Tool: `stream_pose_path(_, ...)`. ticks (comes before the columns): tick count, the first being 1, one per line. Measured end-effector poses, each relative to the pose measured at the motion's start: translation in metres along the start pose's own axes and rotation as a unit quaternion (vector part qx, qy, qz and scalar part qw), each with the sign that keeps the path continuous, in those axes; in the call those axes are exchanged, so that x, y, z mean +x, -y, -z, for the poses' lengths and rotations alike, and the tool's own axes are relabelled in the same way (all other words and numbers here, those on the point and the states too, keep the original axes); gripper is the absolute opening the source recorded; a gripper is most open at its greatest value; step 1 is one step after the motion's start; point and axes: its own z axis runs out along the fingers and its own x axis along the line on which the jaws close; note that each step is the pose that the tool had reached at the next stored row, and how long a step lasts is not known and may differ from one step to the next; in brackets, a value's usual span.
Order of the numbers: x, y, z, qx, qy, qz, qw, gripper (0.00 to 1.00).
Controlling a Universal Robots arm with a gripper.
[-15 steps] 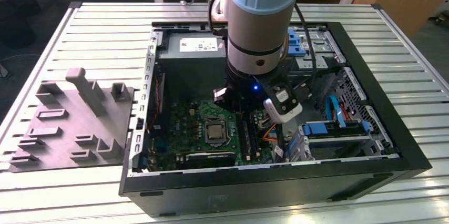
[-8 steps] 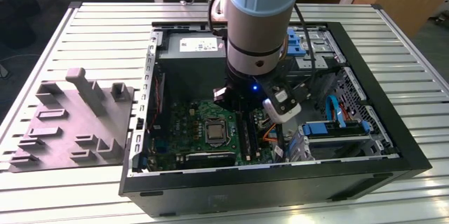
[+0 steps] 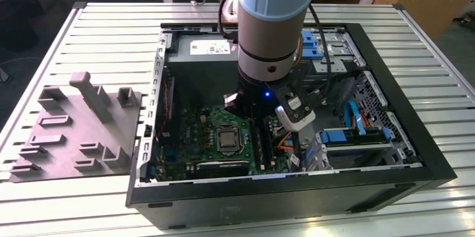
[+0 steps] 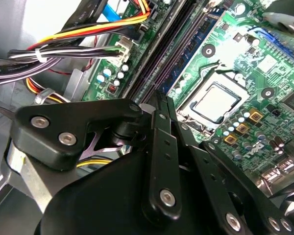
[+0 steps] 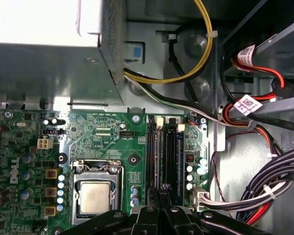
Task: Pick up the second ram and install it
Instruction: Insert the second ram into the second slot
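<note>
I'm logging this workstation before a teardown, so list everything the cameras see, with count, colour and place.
table: one, silver slats, under everything.
computer case: one, black, open, on the table.
fixture tray: one, grey, on the table, exterior view's left.
motherboard: one, green, inside the case.
processor socket: one, silver, mid-board.
memory slots: several, black, beside the socket.
power supply: one, silver, inside the case.
drive brackets: two, blue, case's side at exterior view's right.
cables: several, yellow, black, red, beside the board.
arm: one, grey and light blue, reaching into the case.
end effector: one, black, over the memory slots.
</note>
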Motion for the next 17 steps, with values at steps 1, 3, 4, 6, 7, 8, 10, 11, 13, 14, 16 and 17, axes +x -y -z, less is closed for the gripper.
stream_pose_path(1, 0.0000, 0.0000, -0.0003, 0.0000, 0.0000, 0.000, 1.0000, 0.11)
stream_pose_path(3, -0.0002, 0.0001, -0.0006, 0.0000, 0.0000, 0.000, 1.0000, 0.11)
stream_pose_path(4, -0.0007, 0.0001, -0.0007, 0.0000, 0.0000, 0.000, 1.0000, 0.11)
stream_pose_path(6, -0.0013, 0.0001, -0.0008, 0.0000, 0.0000, 0.000, 1.0000, 0.11)
stream_pose_path(7, -0.0013, 0.0001, -0.0008, 0.0001, 0.0000, 0.000, 1.0000, 0.11)
stream_pose_path(8, -0.0013, 0.0001, -0.0009, 0.0001, 0.0000, 0.000, 1.0000, 0.11)
stream_pose_path(10, -0.0012, 0.0001, -0.0014, 0.0001, 0.0000, 0.000, 1.0000, 0.11)
stream_pose_path(11, -0.0007, 0.0002, -0.0019, 0.0001, 0.0000, 0.000, 1.0000, 0.11)
stream_pose_path(13, -0.0007, 0.0002, -0.0020, 0.0001, 0.0000, 0.000, 1.0000, 0.11)
stream_pose_path(14, -0.0007, 0.0002, -0.0022, 0.0000, 0.0000, 0.000, 1.0000, 0.11)
stream_pose_path(16, -0.0007, 0.0002, -0.0033, -0.0001, 0.0001, 0.000, 1.0000, 0.11)
stream_pose_path(17, -0.0006, 0.0003, -0.0034, 0.0001, 0.0000, 0.000, 1.0000, 0.11)
